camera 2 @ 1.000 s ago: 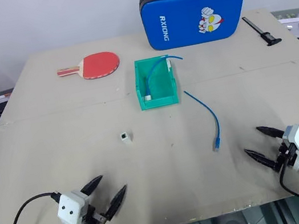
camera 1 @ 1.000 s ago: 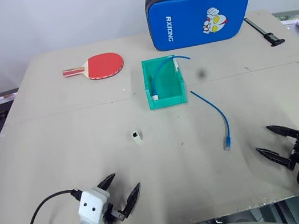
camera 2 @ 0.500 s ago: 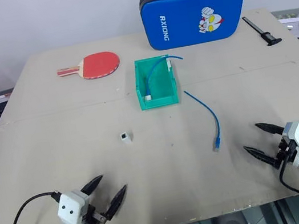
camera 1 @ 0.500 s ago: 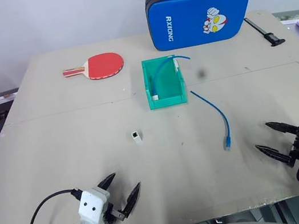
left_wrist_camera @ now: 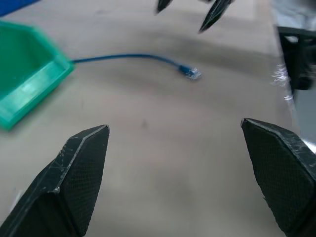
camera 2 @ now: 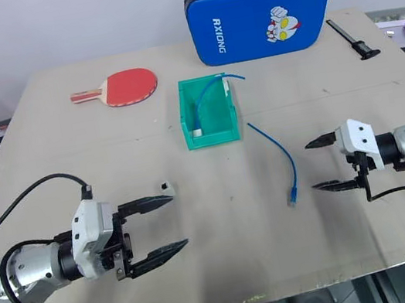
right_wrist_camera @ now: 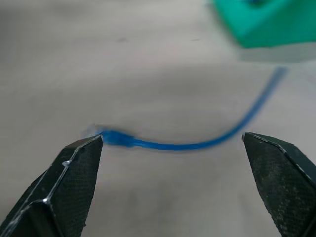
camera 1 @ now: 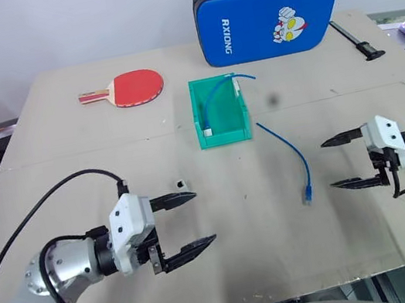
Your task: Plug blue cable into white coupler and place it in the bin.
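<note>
1. Blue cable [camera 1: 291, 153] lies loose on the worktop [camera 1: 72, 167], curved, between the bin and the right end effector; its plug end [camera 1: 307, 197] points toward the worktop's near edge.
2. White coupler [camera 1: 181, 182] sits on the worktop, just beyond the upper finger of the left end effector, apart from the cable.
3. Left end effector [camera 1: 190, 221]: two black tapered fingers spread wide, holding nothing, pointing to the right above the worktop.
4. Right end effector [camera 1: 342, 163]: fingers likewise spread wide, empty, pointing left toward the cable's plug end and near it, not touching.
5. Count: two end effectors; one green bin [camera 1: 223, 130]; one loose blue cable on the worktop, plus a second blue cable [camera 1: 217, 90] lying in the bin with one end over its far wall; one coupler visible on the worktop.
6. Bin is a rectangular green plastic box with upright walls, standing near the worktop's centre.
7. Other items: one red paddle [camera 1: 129, 89], one blue padded case [camera 1: 268, 13], one black tool [camera 1: 358, 41] at the far right.
8. Worktop surface is plain, matte beige board.
</note>
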Available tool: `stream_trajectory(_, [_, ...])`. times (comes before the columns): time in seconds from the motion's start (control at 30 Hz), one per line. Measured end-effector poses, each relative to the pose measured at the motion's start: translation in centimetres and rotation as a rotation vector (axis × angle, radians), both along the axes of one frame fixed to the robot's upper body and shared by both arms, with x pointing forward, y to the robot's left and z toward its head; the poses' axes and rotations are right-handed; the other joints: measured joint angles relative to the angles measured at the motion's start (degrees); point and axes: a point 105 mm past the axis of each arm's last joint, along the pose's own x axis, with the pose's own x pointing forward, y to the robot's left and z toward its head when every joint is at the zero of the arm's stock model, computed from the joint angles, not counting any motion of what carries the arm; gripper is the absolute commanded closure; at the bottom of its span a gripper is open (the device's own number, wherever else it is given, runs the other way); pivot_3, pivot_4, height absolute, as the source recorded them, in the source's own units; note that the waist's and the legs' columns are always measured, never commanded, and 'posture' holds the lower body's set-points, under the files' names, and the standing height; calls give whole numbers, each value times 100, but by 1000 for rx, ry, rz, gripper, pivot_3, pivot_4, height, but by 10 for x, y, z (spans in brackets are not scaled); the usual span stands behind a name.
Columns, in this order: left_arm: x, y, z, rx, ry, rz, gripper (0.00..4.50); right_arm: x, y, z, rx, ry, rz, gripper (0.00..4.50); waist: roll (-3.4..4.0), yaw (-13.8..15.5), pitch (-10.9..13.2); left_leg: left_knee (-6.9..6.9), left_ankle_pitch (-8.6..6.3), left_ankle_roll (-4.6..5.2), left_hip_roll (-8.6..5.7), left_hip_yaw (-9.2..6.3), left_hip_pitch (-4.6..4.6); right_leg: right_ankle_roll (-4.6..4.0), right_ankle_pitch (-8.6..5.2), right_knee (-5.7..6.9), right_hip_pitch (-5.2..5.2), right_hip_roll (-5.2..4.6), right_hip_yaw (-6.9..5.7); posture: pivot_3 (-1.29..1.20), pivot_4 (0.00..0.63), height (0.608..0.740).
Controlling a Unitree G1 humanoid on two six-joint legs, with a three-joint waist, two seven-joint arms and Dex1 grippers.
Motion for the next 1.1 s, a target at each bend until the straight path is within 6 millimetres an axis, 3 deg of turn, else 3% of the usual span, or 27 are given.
stream_trajectory(0.1, [1,0,11,54,1,-59,119,6,15,2,-52,-3,115,0,3,-21,15,0,-1,-1,0,0,-18,0,0,-2,-15,-1,0,0,150,740])
stream_trajectory(0.27, [-5,5,11,120,48,-112,119,17,39,-9,-173,-26,295,0,6,-69,31,0,-1,-3,0,-2,-19,-2,0,-3,-16,-2,-2,0,150,740])
stream_trajectory(0.57, [-8,0,13,120,39,-128,119,27,40,-27,-444,-21,474,0,12,-97,50,5,1,-7,-1,1,-21,-4,0,-3,-19,-7,1,0,150,740])
stream_trajectory(0.7, [-8,-1,13,122,30,-122,0,32,43,-26,-503,-32,530,1759,10,-122,49,4,1,-7,-1,-1,-18,-5,1,-1,-18,-6,1,0,150,740])
stream_trajectory(0.87, [-7,-1,13,113,27,-112,0,36,48,-27,-512,-46,564,4273,-4,-126,41,7,1,-7,-1,-1,-14,-6,1,0,-14,-7,2,0,150,740])
stream_trajectory(0.9, [-7,-1,13,110,26,-107,0,36,50,-27,-502,-46,570,4434,-11,-127,36,7,1,-8,0,-1,-13,-6,1,2,-14,-7,3,0,150,740])
stream_trajectory(1.1, [-6,-1,12,111,22,-96,0,35,55,-27,-476,-49,577,4434,-12,-138,36,5,2,-8,7,-5,-8,-12,4,7,-15,-10,2,0,150,740])
